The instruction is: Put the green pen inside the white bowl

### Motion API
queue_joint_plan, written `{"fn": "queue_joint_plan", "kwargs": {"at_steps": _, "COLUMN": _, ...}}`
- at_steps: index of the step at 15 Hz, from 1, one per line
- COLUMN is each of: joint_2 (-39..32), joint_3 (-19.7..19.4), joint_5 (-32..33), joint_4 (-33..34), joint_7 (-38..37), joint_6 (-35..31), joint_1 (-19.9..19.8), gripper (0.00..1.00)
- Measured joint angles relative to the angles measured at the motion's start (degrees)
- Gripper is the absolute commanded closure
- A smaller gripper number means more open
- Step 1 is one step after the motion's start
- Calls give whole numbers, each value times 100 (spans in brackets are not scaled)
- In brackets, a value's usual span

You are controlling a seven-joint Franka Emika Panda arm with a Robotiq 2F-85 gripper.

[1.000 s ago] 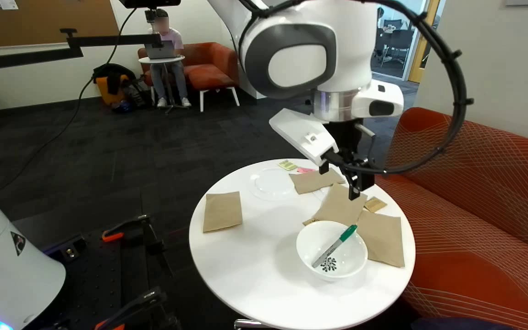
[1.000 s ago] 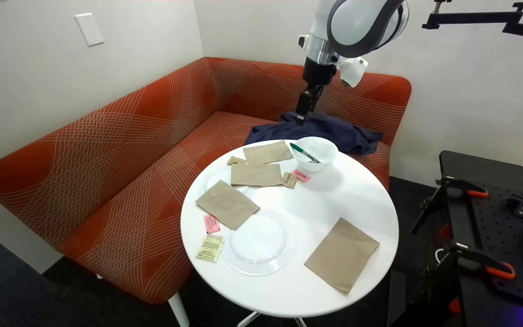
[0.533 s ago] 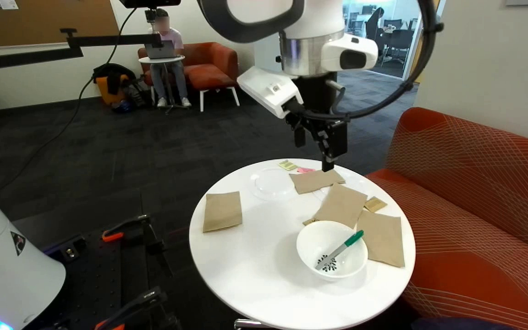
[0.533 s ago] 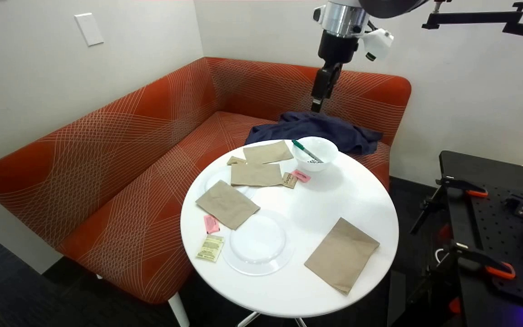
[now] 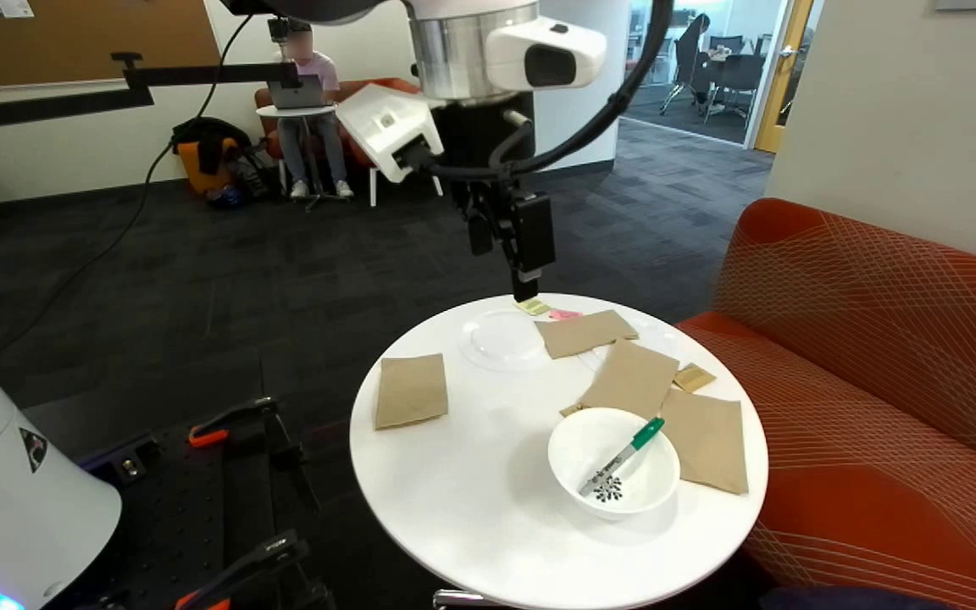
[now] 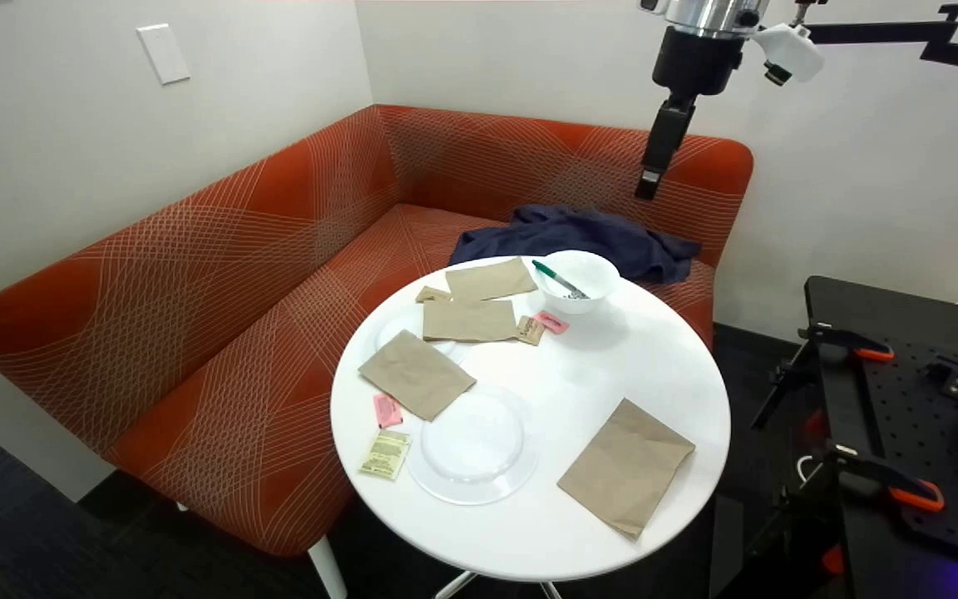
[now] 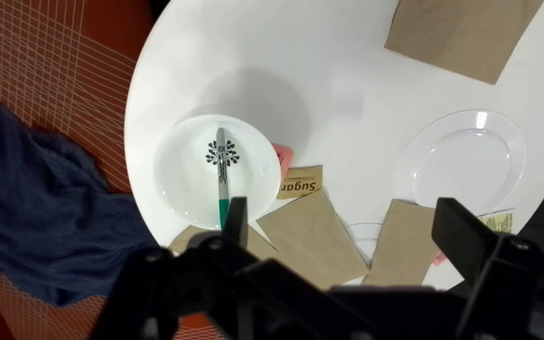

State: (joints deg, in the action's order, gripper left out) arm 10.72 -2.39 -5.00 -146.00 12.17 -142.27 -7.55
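The green pen, with a grey body and green cap, lies tilted inside the white bowl in both exterior views, pen (image 5: 622, 457) (image 6: 560, 280) and bowl (image 5: 571, 449) (image 6: 585, 304). Its grey end is over the dark pattern on the bowl's bottom and its green end leans on the rim. The wrist view also shows the pen (image 7: 222, 174) and the bowl (image 7: 182, 174); the left finger covers a little of the green end. My gripper (image 5: 503, 273) (image 6: 648, 187) (image 7: 343, 212) is open and empty, high above the table and apart from the bowl.
The round white table (image 5: 471, 508) holds several brown paper squares (image 5: 412, 390) (image 6: 627, 467), clear plates (image 6: 472, 441), a sugar packet (image 7: 302, 182) and pink and yellow packets (image 6: 386, 453). A red couch (image 6: 279, 274) with a dark blue cloth (image 6: 579, 233) borders it.
My open gripper has moved up and away from the bowl, leftward in an exterior view and rightward in another. The pen has rocked slightly in the bowl. The bowl has not moved.
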Motion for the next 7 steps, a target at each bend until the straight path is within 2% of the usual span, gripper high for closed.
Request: {"fn": "queue_joint_plan", "kwargs": {"at_steps": 7, "joint_2": 205, "joint_3": -31, "joint_5": 0, "joint_4": -181, "joint_7": 0, "joint_6": 3, "joint_1": 48, "gripper": 0}}
